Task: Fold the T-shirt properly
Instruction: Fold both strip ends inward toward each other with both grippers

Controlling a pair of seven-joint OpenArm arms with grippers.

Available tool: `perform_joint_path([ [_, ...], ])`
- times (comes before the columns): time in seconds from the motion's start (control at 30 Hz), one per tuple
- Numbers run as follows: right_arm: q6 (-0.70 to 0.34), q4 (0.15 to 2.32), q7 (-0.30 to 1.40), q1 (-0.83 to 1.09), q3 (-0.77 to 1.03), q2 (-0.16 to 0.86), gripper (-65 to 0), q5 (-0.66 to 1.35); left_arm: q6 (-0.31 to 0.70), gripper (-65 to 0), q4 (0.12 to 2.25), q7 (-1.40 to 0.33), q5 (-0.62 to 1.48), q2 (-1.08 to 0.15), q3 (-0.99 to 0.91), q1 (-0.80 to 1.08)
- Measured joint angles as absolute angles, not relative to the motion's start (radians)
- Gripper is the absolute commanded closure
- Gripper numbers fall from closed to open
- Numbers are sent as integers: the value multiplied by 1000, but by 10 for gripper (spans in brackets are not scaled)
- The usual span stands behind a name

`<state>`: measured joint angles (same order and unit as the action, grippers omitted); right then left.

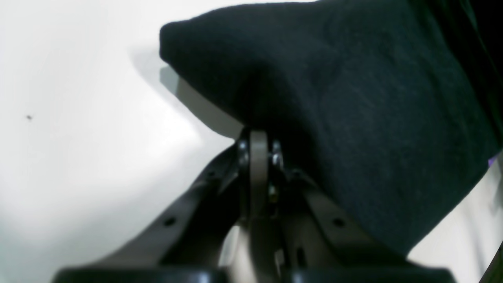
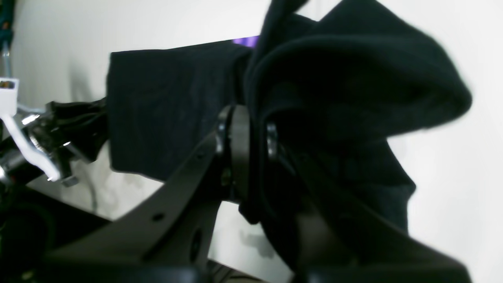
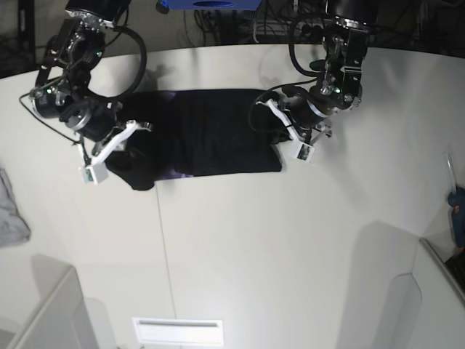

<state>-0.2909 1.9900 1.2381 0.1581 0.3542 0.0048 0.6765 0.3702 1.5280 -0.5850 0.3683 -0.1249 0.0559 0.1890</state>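
The T-shirt (image 3: 211, 131) lies on the far half of the white table (image 3: 290, 240), folded into a long dark band that runs left to right between the two arms. The right gripper (image 2: 251, 137), at the left of the base view, has its jaws nearly together with a bunch of black cloth pinched between them; the wrist view shows the fabric pushed up into a rounded hump over and beside the jaws, hanging down past them on the right. Beyond that hump the flat folded part of the shirt stretches away, with a sliver of purple (image 2: 245, 41) showing at its far edge. The left gripper (image 1: 259, 157), at the right of the base view, is fully closed on the other end of the shirt: its wrist view shows the jaws pressed together right under a lifted black fold, which casts a shadow on the table below it. A small bit of purple peeps out at the right edge of that view too.

In the base view the shirt's left end is lumpy and bunched under the right gripper (image 3: 120, 142), while the right end has a straighter edge by the left gripper (image 3: 287, 127). A faint purple strip shows along the near edge of the shirt, left of its middle. A small grey cloth (image 3: 11, 211) lies at the table's left edge, well apart from the shirt.
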Motion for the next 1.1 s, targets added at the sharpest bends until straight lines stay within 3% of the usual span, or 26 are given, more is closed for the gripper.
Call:
perform_joint_path([
  [0.2, -290, 1991, 1150, 199, 191, -7, 0, 684, 374, 0, 1530, -579, 371, -125, 56, 200],
  [0.53, -289, 1991, 1132, 221, 165, -57, 0, 675, 373, 0, 1566, -590, 367, -125, 59, 229],
  [0.7, -284, 1990, 1103, 229, 64, -73, 0, 673, 373, 0, 1584, -598, 360, -125, 59, 244],
  [0.87, -142, 1974, 1013, 240, -31, -60, 0, 670, 373, 0, 1584, -598, 364, -125, 54, 244],
  [1.1, -138, 1881, 916, 256, -121, -14, 0, 674, 374, 0, 1588, -591, 370, -125, 47, 260],
])
